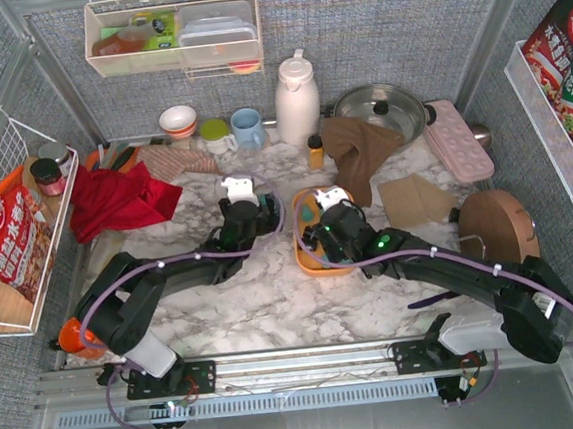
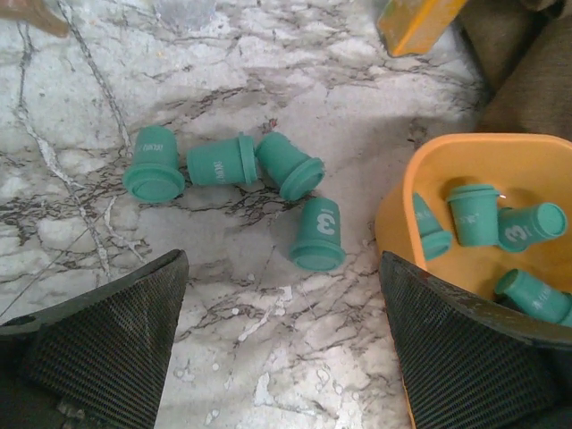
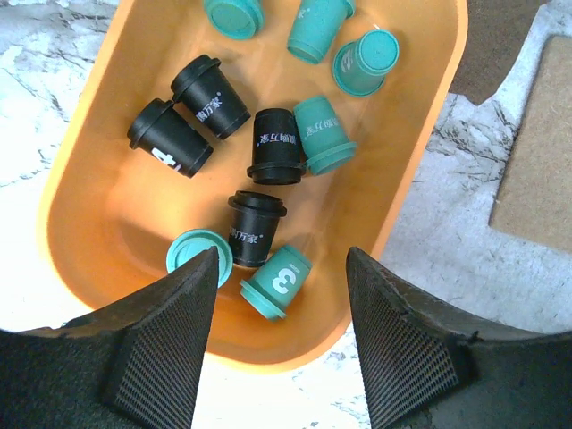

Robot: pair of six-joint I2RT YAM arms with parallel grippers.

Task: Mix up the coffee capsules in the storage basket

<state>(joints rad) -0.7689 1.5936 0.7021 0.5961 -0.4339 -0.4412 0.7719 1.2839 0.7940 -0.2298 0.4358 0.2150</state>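
Observation:
The orange storage basket [image 3: 107, 206] holds a mix of black coffee capsules [image 3: 259, 228] and teal ones [image 3: 323, 134]. My right gripper [image 3: 279, 331] hangs open over the basket's near end. A teal capsule marked 3 [image 3: 277, 281] lies loose on the floor between its fingers. Several teal capsules [image 2: 223, 161] lie on the marble left of the basket [image 2: 483, 152], one [image 2: 320, 234] closest to it. My left gripper [image 2: 281, 340] stands wide open over bare marble just short of them. From above, the left gripper [image 1: 239, 190] is left of the basket and the right gripper [image 1: 333, 200] over it.
A red cloth [image 1: 115, 199] lies at the left and a brown cloth [image 1: 361, 148] behind the basket. An amber bottle [image 1: 315, 152], white thermos [image 1: 296, 98], lidded pot [image 1: 383, 111] and pink tray [image 1: 458, 139] line the back. A cardboard piece [image 1: 416, 200] sits right.

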